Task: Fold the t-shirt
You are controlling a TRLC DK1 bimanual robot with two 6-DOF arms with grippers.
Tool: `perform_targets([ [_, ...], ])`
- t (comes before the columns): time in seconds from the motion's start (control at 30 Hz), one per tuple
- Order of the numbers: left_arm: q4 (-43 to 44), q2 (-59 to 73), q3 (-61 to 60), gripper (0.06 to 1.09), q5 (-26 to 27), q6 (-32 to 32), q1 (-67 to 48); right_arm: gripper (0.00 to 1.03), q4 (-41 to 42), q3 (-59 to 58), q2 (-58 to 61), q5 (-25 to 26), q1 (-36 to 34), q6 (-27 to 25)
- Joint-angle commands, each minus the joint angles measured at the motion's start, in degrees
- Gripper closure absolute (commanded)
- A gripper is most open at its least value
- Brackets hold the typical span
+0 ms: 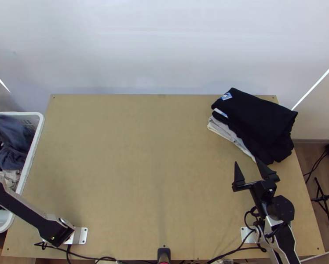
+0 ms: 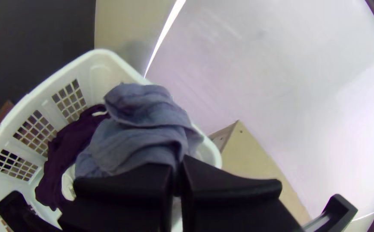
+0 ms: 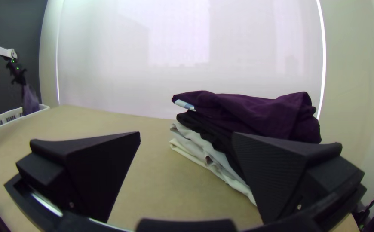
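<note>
Blue-grey cloth garment [image 2: 135, 144], bunched, nine o'clock of light wooden table [image 1: 142, 176], clamped in black left gripper [image 2: 178, 163]: likely light, limp; regrip hem corners. Black right gripper [image 1: 247, 161], four o'clock: fingers apart.

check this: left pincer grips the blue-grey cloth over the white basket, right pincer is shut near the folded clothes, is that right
Not quite: the right pincer is open, its fingers well apart, as the top view shows. The rest stands: the left pincer grips the blue-grey cloth over the white basket, and the right one is near the folded clothes.
</note>
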Motion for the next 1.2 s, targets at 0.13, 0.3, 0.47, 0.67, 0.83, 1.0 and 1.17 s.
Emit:
perform_targets([
  [0.13,-7.42,-19.99,-1.38,1.05,4.86,1.8,-0.55,0.04,0.01,0.01,0.01,0.01,0.0,-0.06],
  [0.3,-10.76,-28.6,-4.11,1.05,8.82,2.24,-1.6,0.04,0.01,0.01,0.01,0.01,0.0,-0.06],
  [0.47,-9.88,-42.93,-18.26,1.05,11.72,5.58,-6.52,0.04,0.01,0.01,0.01,0.01,0.0,0.12],
  [0.67,-5.66,-60.77,-40.41,1.05,6.97,8.92,-22.26,0.04,0.01,0.01,0.01,0.01,0.0,-0.06],
  [0.83,1.64,-72.9,-57.72,1.05,-2.17,2.68,-45.37,0.04,0.01,0.01,0.01,0.01,0.0,-0.06],
  [1.0,9.99,-79.22,-70.9,1.05,-3.31,-9.89,-70.16,0.04,0.01,0.01,0.01,0.01,0.0,0.12],
  [1.17,26.68,-79.93,-83.03,1.05,-14.74,-17.62,-91.69,0.04,0.01,0.01,0.01,0.01,0.0,-0.06],
])
